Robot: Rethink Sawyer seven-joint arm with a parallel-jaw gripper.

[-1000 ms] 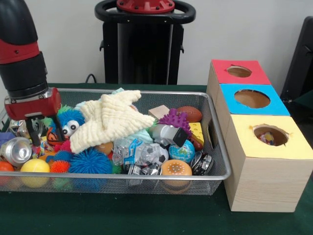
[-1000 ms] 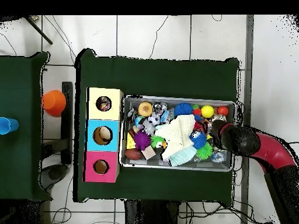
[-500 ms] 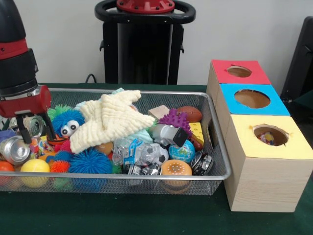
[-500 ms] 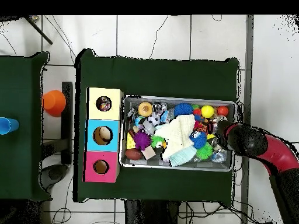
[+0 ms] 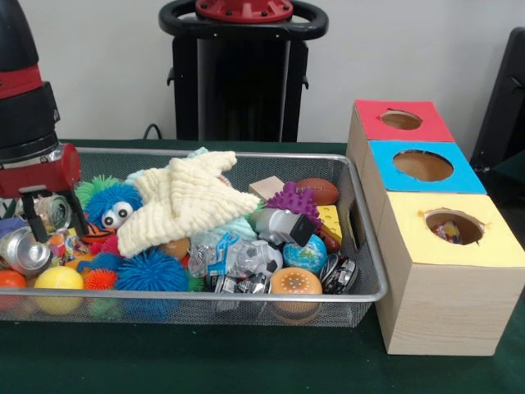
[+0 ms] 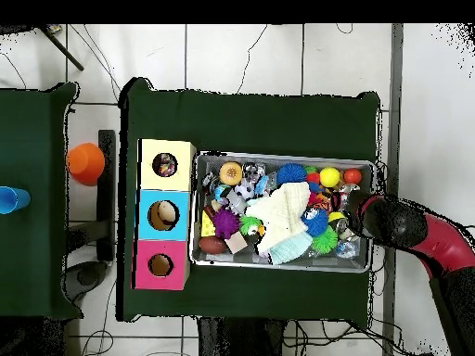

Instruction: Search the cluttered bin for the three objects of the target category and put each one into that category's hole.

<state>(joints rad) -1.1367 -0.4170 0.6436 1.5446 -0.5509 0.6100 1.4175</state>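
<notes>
A: Shifted the claw (image 5: 52, 220) toward 9 o'clock and raised it a little within the last second. Sat lower before, right against the blue googly-eyed toy (image 5: 115, 205).

B: Carrying anything out?

A: Doesn't look so. Spread wide, framing a shiny clear-and-silver piece (image 5: 56, 211) without visibly pinching it. Can't tell whether touching.

B: Disturbed the clutter at all?

A: Barely. Left the cream star cloth (image 5: 184, 201) draped across the middle as before. Left the silver can (image 5: 23, 250) at 7 o'clock of the claw, nudged slightly if at all. Cleared the blue toy, now at 3 o'clock of the claw.

B: Meaning what for the task?

A: Probably an abandoned grab, or a re-aim at the 9 o'clock end of the bin (image 5: 246, 154). Still searching, by the look of it, with nothing in transit. Can't tell which category counts as the target.

B: And the holes?

A: Found at 3 o'clock of the bin on the green surface (image 5: 205, 361): red, blue, yellow. Spotted something colourful already inside the yellow hole (image 5: 454, 227).
</notes>
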